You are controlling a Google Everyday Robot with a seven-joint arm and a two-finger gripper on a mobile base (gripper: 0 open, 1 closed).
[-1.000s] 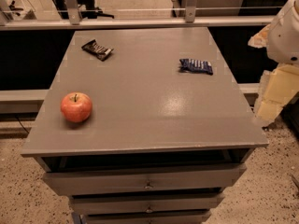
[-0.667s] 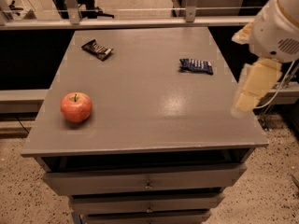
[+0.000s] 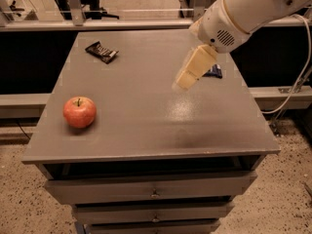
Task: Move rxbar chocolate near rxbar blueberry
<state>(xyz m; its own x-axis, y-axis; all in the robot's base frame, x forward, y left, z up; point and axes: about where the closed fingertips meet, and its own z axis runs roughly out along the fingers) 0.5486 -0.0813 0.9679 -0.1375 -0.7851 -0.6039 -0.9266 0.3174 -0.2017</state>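
Gripper hovering over the table, bar not taken yet.
The gripper (image 3: 187, 77) is hanging above the table (image 3: 146, 130), open. The chocolate bar (image 3: 101, 51) is lying well apart from it, the blue bar (image 3: 215, 72) just behind it; grasping and carrying are remaining.

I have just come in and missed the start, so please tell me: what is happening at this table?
A robot arm works alone at a grey table. Its gripper hangs over the right half of the top, in front of the blue snack bar, which it partly hides. The black snack bar lies untouched near the far left corner, so it is not yet beside the blue one. An apple sits near the left edge.
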